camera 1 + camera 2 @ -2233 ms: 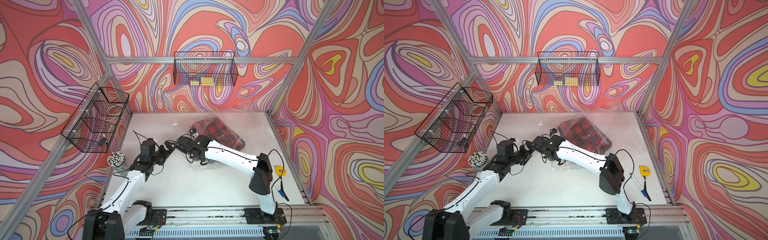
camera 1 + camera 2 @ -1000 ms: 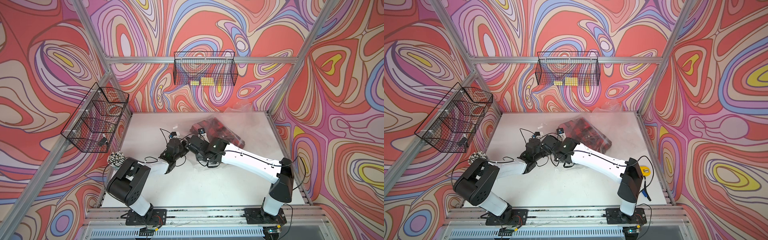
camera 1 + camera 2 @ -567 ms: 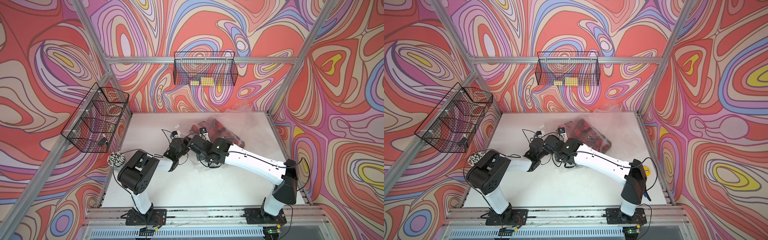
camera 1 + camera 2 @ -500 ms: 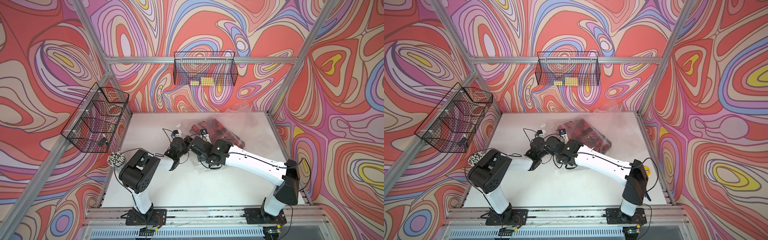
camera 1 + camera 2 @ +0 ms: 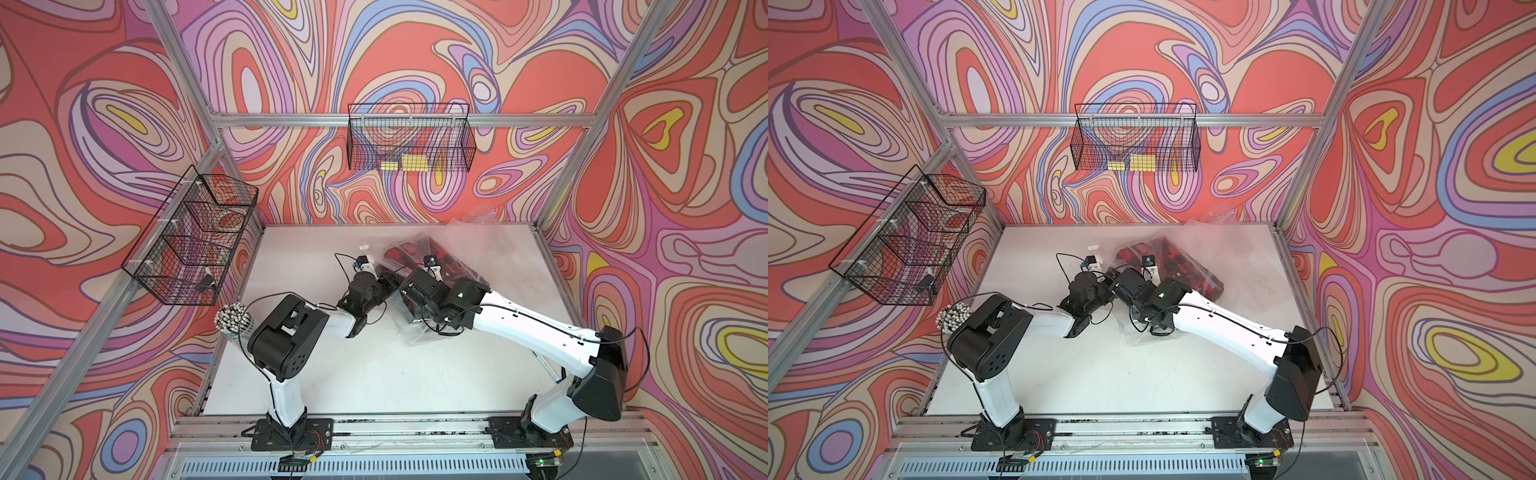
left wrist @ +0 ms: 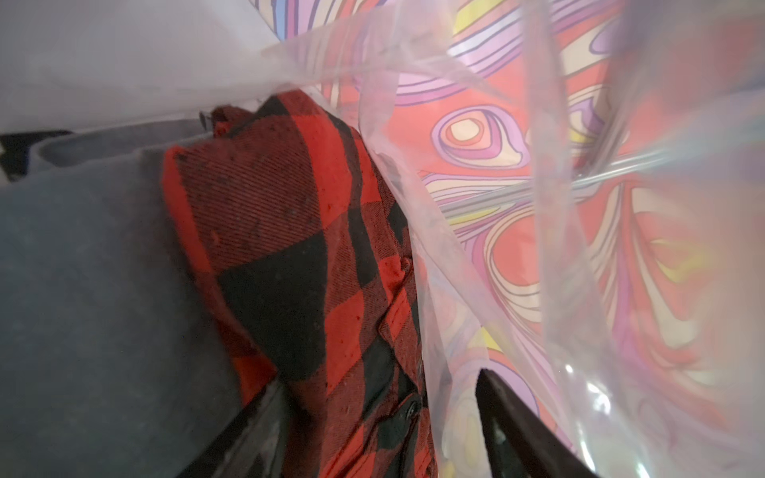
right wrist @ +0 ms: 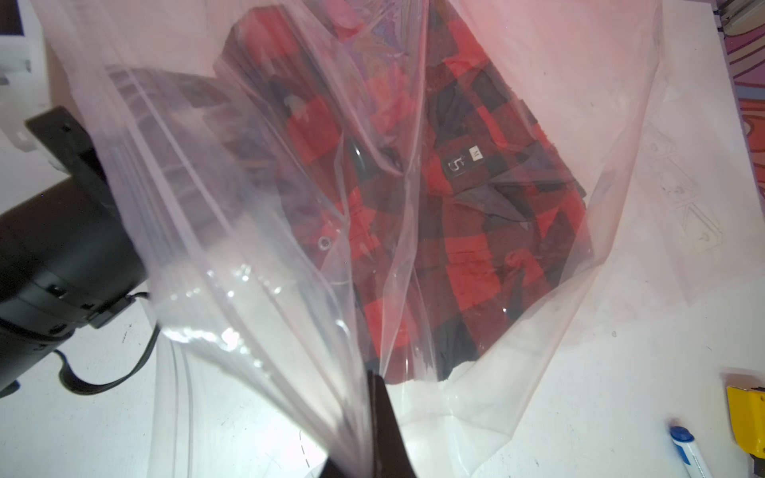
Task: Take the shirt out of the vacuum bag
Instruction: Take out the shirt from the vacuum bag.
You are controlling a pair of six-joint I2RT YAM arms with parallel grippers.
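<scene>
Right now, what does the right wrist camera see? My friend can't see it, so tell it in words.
A folded red-and-black checked shirt lies inside the clear, crinkly vacuum bag on a white table. The right gripper pinches the bag's edge, and a black part of the left arm shows beside the bag.

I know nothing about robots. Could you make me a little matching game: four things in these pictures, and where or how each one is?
Things
1. red-and-black checked fabric shirt
2. clear crinkly plastic vacuum bag
3. left gripper
4. black wire basket holding yellow blocks

States
A. hangs on the back wall
B. pinched in the shut right gripper
C. lies inside the bag
D. jaws apart, straddling the shirt's edge

Pairs: 1-C, 2-B, 3-D, 4-A
</scene>
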